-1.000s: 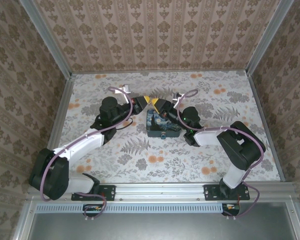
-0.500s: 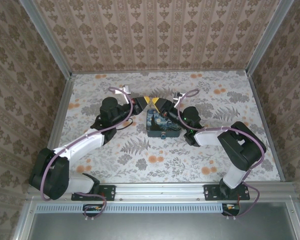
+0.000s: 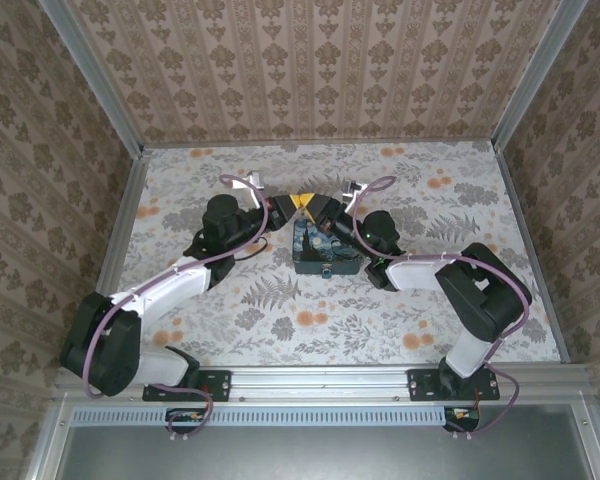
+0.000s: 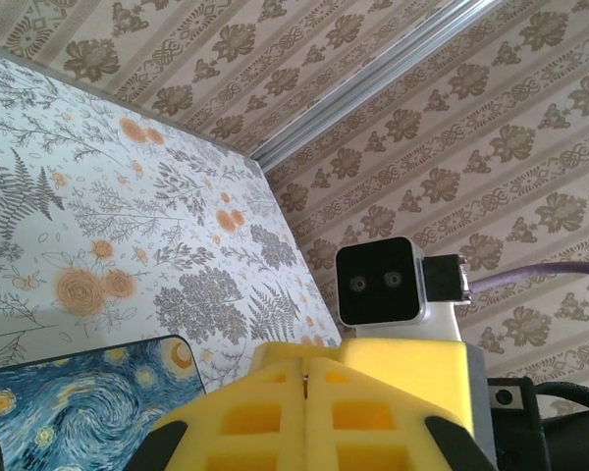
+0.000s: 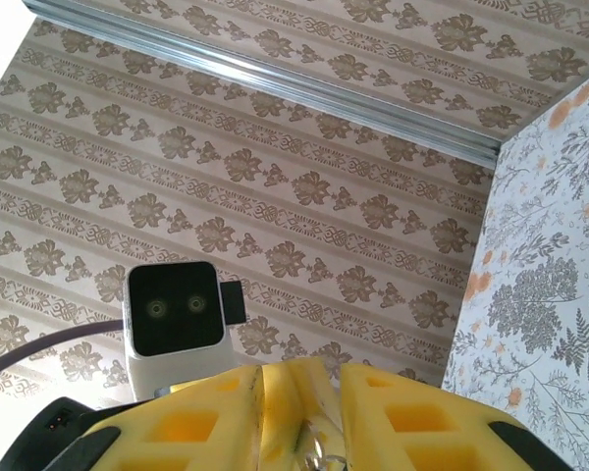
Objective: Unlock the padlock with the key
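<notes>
left claw: your left gripper has its yellow foam fingers pressed flat together, seam to seam; whether anything thin is pinched inside is hidden.
right claw: your right gripper has its yellow fingers standing apart with something yellowish wedged between them; i cannot tell whether it clamps that or only brackets it.
meeting point: the two tips sit nose to nose above the far edge of the dark-blue swirl-print box on the floral table top.
padlock: the tiny blue-teal padlock is too small to tell apart; a small metal loop low between the right fingers may be its shackle, and i judge the lock sits there.
key: the thin dark metal key is too small to pick out, probably at the left pinch.
step, as i judge it: handing the small item from the left gripper to the right in mid air.
risk: the slot is tiny and hidden from you, so a skewed approach could jam or bend the key.
risk: if the left lets go too soon, the item may twist in the foam or drop behind the box.
risk: wrists this close can knock each other.
</notes>
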